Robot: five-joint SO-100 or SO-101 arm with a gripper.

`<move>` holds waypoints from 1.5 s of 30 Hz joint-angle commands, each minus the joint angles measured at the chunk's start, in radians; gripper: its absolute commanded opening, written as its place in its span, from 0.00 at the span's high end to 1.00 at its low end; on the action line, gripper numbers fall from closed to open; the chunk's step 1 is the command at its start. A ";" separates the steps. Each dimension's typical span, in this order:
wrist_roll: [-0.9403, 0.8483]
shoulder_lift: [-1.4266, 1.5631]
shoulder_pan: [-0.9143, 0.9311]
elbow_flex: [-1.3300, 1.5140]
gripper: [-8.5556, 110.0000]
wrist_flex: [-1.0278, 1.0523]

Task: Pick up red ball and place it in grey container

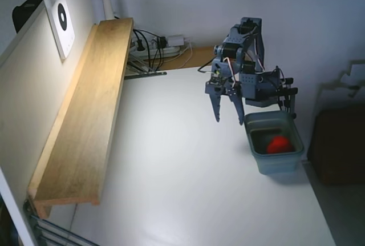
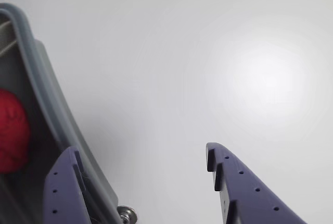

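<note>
The red ball (image 1: 278, 144) lies inside the grey container (image 1: 283, 164), a small rectangular tub at the right of the white table. In the wrist view the red ball (image 2: 11, 129) shows at the left edge, behind the grey container's rim (image 2: 48, 94). My gripper (image 1: 228, 120) hangs in the air just left of the tub, fingers pointing down and spread apart, holding nothing. The wrist view shows the gripper (image 2: 140, 156) open over bare table, its left finger (image 2: 65, 190) beside the tub's wall.
A long wooden shelf board (image 1: 85, 115) runs along the left side of the table. Cables and a power strip (image 1: 157, 45) lie at the back. A dark box (image 1: 339, 143) stands beyond the table's right edge.
</note>
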 commanded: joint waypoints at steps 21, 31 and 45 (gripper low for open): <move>0.002 0.273 0.536 -0.076 0.81 0.253; 0.002 0.366 0.771 -0.098 0.87 0.358; 0.002 0.466 1.025 -0.121 0.93 0.471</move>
